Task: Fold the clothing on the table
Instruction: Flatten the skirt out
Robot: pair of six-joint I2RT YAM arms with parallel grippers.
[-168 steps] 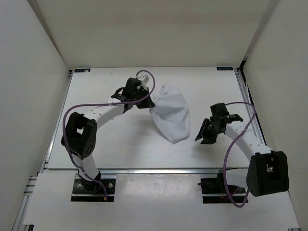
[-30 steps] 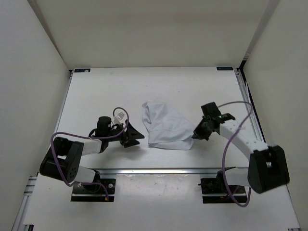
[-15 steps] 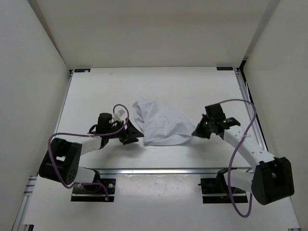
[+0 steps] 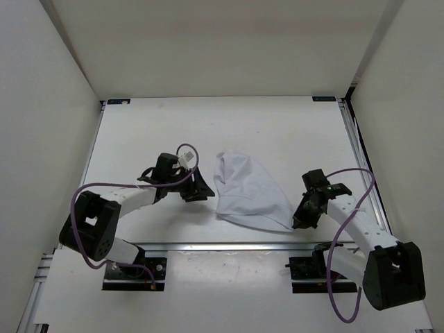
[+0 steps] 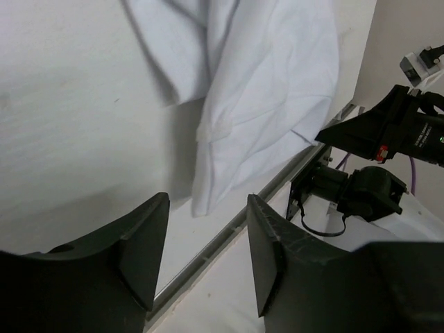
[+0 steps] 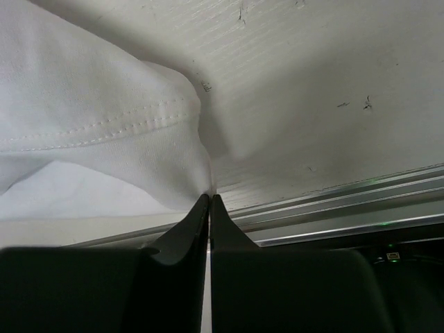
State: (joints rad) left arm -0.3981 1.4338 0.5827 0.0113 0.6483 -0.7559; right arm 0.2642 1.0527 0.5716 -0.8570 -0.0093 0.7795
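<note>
The clothing (image 4: 246, 191) is a white wrinkled garment lying bunched on the table (image 4: 139, 132), near its front edge. My right gripper (image 4: 300, 216) is at the garment's near right corner, shut on the hemmed edge. In the right wrist view the jaws (image 6: 209, 200) are pressed together with the clothing (image 6: 90, 139) pinched at their tips. My left gripper (image 4: 196, 187) hangs just left of the garment, apart from it. Its fingers (image 5: 139, 243) stand open with nothing between them, and the clothing (image 5: 263, 90) lies beyond them.
The aluminium front rail (image 6: 333, 208) runs right under the right gripper. My right arm (image 5: 388, 132) shows past the garment in the left wrist view. White walls (image 4: 62, 83) enclose the table on three sides.
The right gripper has pulled the garment's corner to the right and toward the front rail, stretching the cloth out. The left gripper has moved slightly up and right, and its fingers have narrowed a little.
</note>
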